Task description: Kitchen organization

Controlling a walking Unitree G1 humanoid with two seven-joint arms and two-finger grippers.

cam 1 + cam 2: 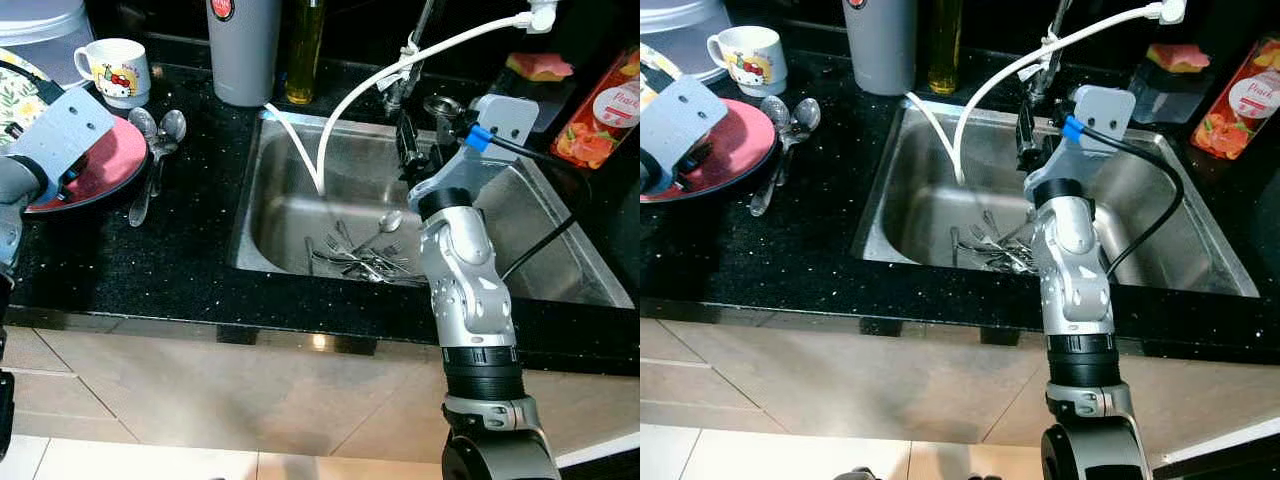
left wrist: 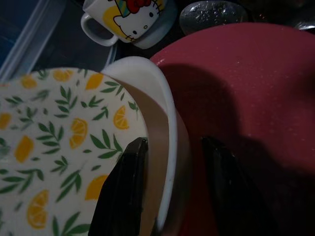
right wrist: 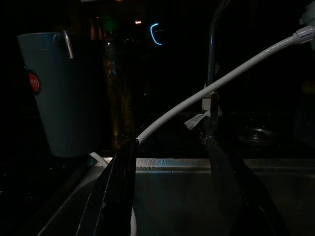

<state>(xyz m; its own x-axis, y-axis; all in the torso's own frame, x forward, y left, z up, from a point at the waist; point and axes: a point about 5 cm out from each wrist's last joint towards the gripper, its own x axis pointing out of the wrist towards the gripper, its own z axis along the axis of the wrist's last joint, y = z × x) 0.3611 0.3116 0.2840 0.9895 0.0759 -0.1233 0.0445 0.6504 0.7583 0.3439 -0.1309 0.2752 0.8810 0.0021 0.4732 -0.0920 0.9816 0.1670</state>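
Head cam: I see forks and spoons piled in the stainless steel sink (image 1: pixel 560 260) at 12 o'clock, more loose metal spoons (image 1: pixel 155 150) by the round red plate (image 1: pixel 110 165) at 10. Judging by that, sorting is barely begun.

Left wrist: left gripper (image 2: pixel 174 191) open narrow, straddling the white bowl rim (image 2: pixel 165 128) beside the lemon-print lid (image 2: pixel 54 142).

Right wrist: right gripper (image 3: pixel 172 191) open wide, holding nothing, over the sink facing the white hose (image 3: pixel 221 83).

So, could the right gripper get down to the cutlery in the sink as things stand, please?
Probably yes: the right gripper hangs open above the sink, the cutlery lies uncovered below, and the white hose runs alongside.
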